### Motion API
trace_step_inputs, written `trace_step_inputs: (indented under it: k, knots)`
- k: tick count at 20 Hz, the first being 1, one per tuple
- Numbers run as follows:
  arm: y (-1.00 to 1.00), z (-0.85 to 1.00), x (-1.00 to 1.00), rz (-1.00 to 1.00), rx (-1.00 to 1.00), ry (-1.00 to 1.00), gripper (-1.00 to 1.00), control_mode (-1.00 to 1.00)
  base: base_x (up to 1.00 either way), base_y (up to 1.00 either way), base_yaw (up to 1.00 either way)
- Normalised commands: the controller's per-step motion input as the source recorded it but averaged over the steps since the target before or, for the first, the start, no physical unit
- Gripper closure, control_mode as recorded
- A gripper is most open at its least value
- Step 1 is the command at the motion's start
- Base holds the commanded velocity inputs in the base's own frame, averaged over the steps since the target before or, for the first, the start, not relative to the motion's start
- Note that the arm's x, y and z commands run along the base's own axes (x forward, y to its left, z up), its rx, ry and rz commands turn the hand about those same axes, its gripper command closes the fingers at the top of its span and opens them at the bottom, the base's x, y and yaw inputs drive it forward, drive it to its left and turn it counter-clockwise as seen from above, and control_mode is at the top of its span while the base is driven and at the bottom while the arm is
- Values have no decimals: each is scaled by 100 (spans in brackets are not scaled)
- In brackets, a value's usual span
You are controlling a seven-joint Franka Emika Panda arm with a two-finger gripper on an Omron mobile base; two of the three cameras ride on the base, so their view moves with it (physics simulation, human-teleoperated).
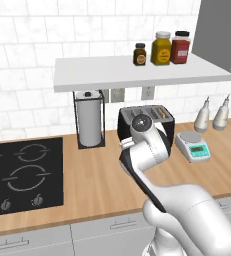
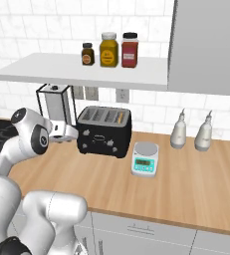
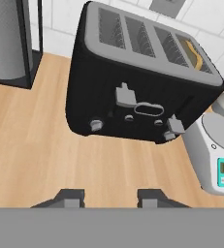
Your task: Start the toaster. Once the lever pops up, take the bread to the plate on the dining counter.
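Note:
The black four-slot toaster (image 3: pixel 108 92) stands on the wood wall counter, also seen in the right base view (image 2: pixel 104 132) and partly behind my arm in the left base view (image 1: pixel 124 120). The bread (image 3: pixel 193 53) (image 2: pixel 120 118) (image 1: pixel 163 114) sits deep in the rightmost slot. On the toaster's face, the right grey lever (image 3: pixel 175 126) sits lower than the left lever (image 3: pixel 124 95). My gripper (image 3: pixel 109 196) (image 2: pixel 70 132) hovers just in front of the toaster, open, with nothing between its fingers. The plate and the dining counter are out of view.
A paper-towel holder (image 2: pixel 54 107) stands left of the toaster and a white scale (image 2: pixel 145 159) right of it. Two pale bottles (image 2: pixel 191 132) stand further right. A black hob (image 1: pixel 22 175) lies at the left. A shelf with jars (image 1: pixel 162 50) hangs above.

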Motion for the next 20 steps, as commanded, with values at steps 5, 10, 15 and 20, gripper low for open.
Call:
trace_step_inputs:
  k: [5, 10, 15, 20]
  knots:
    - [0, 0, 0, 0, 0, 0, -100, -100, 0, 0, 0]
    - [0, 0, 0, 0, 0, 0, -100, -100, 0, 0, 0]
    - [0, 0, 0, 0, 0, 0, -100, -100, 0, 0, 0]
    - [0, 0, 0, 0, 0, 0, -100, -100, 0, 0, 0]
